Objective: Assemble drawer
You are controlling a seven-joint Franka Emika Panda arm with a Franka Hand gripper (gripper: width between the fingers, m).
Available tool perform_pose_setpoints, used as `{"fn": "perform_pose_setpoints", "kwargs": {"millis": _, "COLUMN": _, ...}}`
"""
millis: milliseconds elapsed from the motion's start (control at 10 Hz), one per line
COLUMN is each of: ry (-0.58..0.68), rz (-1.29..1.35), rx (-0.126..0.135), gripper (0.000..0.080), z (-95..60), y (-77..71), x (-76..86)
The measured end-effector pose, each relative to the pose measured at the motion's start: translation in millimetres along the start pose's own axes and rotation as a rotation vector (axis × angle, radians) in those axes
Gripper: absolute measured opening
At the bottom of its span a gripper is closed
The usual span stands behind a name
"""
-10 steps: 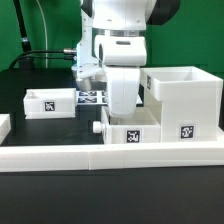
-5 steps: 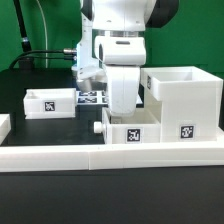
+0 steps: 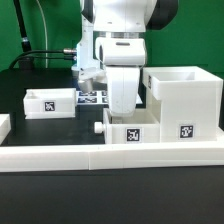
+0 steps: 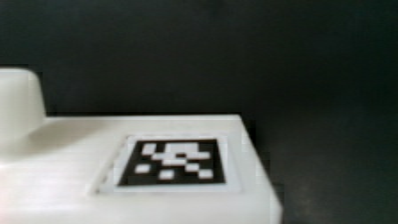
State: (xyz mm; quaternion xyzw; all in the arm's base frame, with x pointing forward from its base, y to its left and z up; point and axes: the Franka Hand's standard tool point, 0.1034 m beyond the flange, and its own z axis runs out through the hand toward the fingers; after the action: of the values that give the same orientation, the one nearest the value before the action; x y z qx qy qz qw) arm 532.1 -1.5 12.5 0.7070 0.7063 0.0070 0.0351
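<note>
At the exterior view's left, a small white tray point(image 3: 45, 103) sits on the dark table point(image 3: 40, 78), with its square tag facing the camera. It stands well apart from the other drawer parts. Just behind it, toward the middle, the marker board point(image 3: 90, 98) lies flat and is partly hidden by the arm.

In the middle, the gripper point(image 3: 120, 106) hangs straight down over the second tray point(image 3: 128, 134). This tray stands just behind the low border wall point(image 3: 60, 157), and its knob point(image 3: 97, 128) points to the exterior view's left. The lower end of the gripper goes behind the tray's rim, so the fingers are hidden. I cannot tell if they are wide, narrow, or holding the tray.

At the exterior view's right stands the large housing point(image 3: 185, 100), open at the top, with a tag low on its front. It is just beside the second tray, and they touch.

The wrist view shows a white tagged surface point(image 4: 178, 125) close under the camera, with dark table behind it. A blurred white rounded shape point(image 4: 18, 100) stands at one edge, and I cannot tell what it is.

Compared with half a second ago and one second ago, almost nothing differs. The arm is in nearly the same place, and the left tray has not moved, but the second tray and the housing have shifted slightly.
</note>
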Motion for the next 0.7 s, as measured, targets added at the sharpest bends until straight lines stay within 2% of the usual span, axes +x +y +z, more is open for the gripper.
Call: {"fn": "perform_pose_setpoints", "kwargs": {"millis": 700, "ry": -0.007, "rz": -0.006, "rx": -0.001, "gripper": 0.0042, "z": 0.3, "y": -0.6, "x": 0.7}}
